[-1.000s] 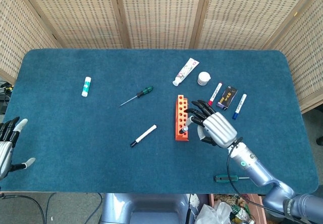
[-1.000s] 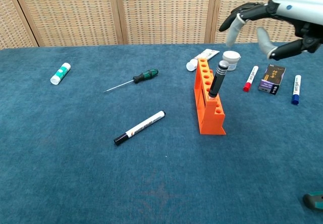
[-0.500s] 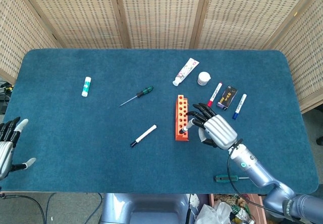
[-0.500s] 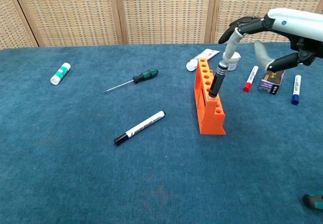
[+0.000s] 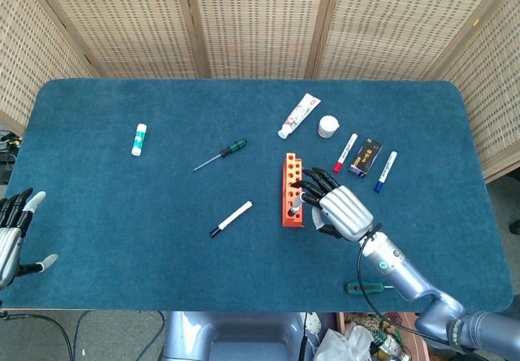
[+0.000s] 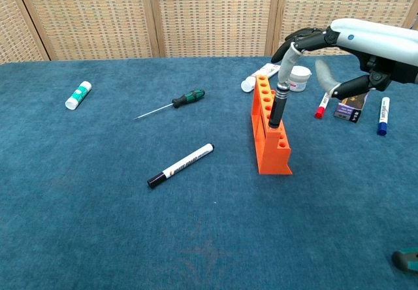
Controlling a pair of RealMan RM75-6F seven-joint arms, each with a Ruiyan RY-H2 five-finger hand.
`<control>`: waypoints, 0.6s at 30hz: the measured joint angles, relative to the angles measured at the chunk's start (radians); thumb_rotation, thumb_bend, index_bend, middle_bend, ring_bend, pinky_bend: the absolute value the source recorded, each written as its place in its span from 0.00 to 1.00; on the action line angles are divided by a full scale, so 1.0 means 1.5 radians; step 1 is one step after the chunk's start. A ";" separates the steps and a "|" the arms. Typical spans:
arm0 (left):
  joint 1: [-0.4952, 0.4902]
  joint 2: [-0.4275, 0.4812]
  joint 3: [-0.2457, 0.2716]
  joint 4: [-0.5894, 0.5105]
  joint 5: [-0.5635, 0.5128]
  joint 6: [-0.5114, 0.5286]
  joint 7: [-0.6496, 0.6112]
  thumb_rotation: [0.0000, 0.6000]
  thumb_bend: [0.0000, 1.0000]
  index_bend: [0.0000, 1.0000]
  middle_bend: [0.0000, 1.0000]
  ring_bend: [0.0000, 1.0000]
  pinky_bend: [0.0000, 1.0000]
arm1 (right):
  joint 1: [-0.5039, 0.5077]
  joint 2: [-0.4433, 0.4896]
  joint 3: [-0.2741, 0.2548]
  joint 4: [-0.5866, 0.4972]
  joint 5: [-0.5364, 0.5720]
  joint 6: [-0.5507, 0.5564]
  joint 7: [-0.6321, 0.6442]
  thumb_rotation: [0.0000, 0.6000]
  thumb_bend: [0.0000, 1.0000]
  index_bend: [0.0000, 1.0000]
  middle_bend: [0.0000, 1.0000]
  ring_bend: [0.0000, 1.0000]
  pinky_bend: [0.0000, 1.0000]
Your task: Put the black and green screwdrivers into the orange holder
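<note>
The orange holder [image 5: 291,184] [image 6: 264,136] stands right of the table's middle. The black screwdriver [image 6: 277,106] [image 5: 296,207] stands in a slot near the holder's front end, leaning slightly. My right hand [image 5: 340,211] [image 6: 339,48] hovers just right of it with fingers spread, and one fingertip [image 6: 286,61] touches the top of the black handle. The thumb stays apart from it. The green screwdriver [image 5: 221,156] [image 6: 171,104] lies flat on the cloth, left of the holder. My left hand [image 5: 12,235] rests open at the table's front left edge.
A black-and-white marker [image 5: 231,218] lies in front of the green screwdriver. A glue stick [image 5: 139,139] is at far left. A tube [image 5: 300,115], white jar [image 5: 327,126], red marker [image 5: 346,151], black box [image 5: 366,157] and blue marker [image 5: 385,171] lie right of the holder. Another green-handled tool [image 5: 366,287] lies near the front edge.
My right hand has moved left and down onto the black screwdriver, and a fingertip now touches its handle top. The screwdriver stands a little straighter. The left hand has not moved.
</note>
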 measured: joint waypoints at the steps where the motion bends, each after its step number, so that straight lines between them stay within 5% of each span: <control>1: 0.000 0.000 0.000 0.000 0.000 0.000 0.000 1.00 0.00 0.00 0.00 0.00 0.00 | 0.001 -0.001 0.001 0.000 0.001 -0.001 -0.001 1.00 0.83 0.38 0.18 0.00 0.00; 18: 0.000 0.002 0.000 0.000 0.000 0.000 -0.004 1.00 0.00 0.00 0.00 0.00 0.00 | 0.003 -0.008 0.005 0.009 0.020 -0.013 -0.011 1.00 0.83 0.38 0.18 0.00 0.00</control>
